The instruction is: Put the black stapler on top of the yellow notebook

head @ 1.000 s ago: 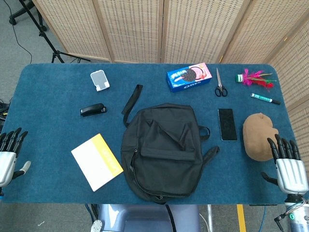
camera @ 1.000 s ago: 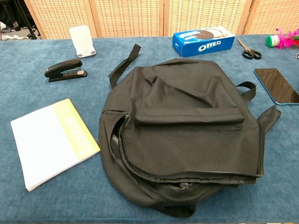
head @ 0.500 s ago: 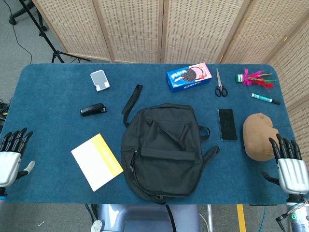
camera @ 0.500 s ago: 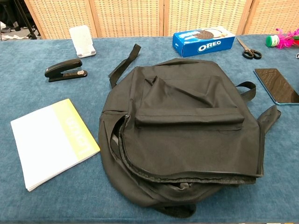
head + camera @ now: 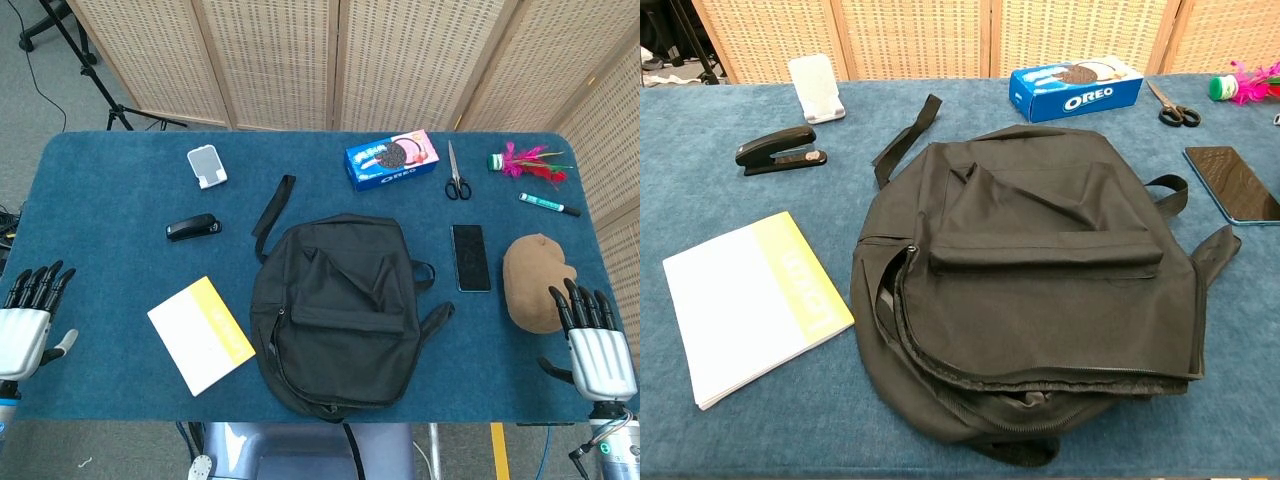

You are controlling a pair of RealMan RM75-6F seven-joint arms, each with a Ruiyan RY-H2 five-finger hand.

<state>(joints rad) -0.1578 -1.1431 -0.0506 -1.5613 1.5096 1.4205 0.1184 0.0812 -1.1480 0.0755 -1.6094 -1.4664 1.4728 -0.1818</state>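
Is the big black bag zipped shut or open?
Open. The backpack has its zipper undone along the front edge, leaving a dark gap into the bag.

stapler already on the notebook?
No, the stapler lies on the table apart from the notebook, with bare cloth between them.

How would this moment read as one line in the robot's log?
stapler: on table, untouched | notebook: bare | left hand: open, table edge | right hand: open, table edge
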